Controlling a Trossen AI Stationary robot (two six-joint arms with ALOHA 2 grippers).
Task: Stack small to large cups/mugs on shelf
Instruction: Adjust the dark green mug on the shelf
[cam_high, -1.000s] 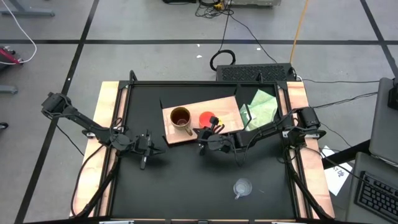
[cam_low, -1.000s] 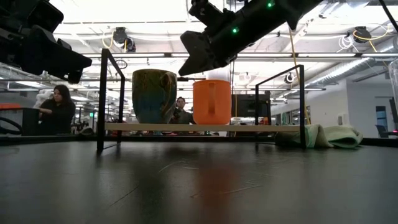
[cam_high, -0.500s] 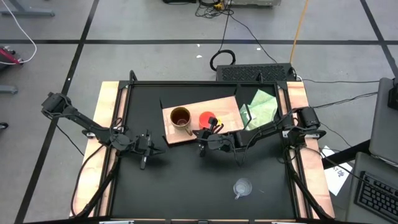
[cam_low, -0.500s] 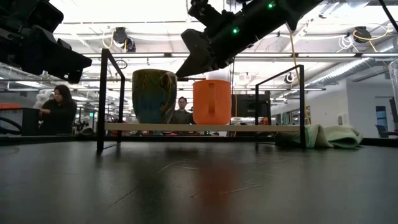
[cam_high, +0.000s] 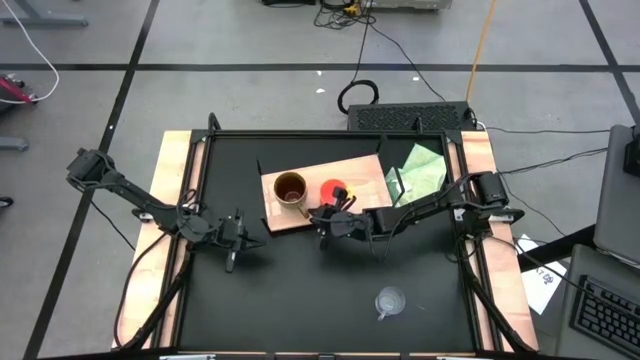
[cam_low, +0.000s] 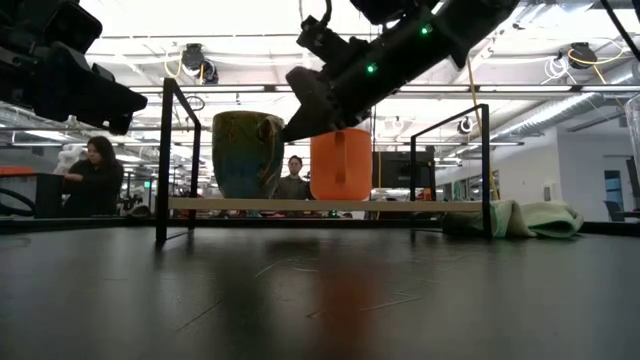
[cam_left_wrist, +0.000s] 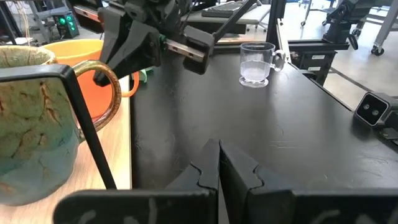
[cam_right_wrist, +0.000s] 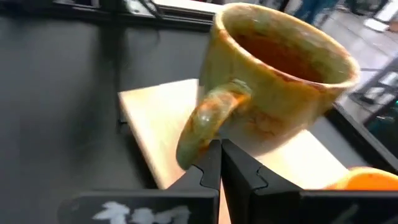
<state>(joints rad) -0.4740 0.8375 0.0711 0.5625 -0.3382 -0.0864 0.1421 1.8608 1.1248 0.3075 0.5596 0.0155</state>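
— Black tabletop, light-wood shelf at its far side; why do both mugs stand on the board already?

— Judging by the task, they wait there to be nested. The large brown-gold mug and the orange cup sit side by side on the shelf, while the small clear cup stands alone on the table, well apart from both grippers.

— And the right gripper?

— Its jaws are pressed together, holding nothing, their tips just in front of the brown-gold mug's handle. The orange cup lies just off to one side of them.

— The left gripper?

— Closed and empty too, waiting beside the shelf; the clear cup lies far ahead of its tips.

— Anything unclear?

— Whether the right tips touch the handle; I can't tell. From above, the arm hides part of the orange cup. A green cloth lies beside the shelf's right end.
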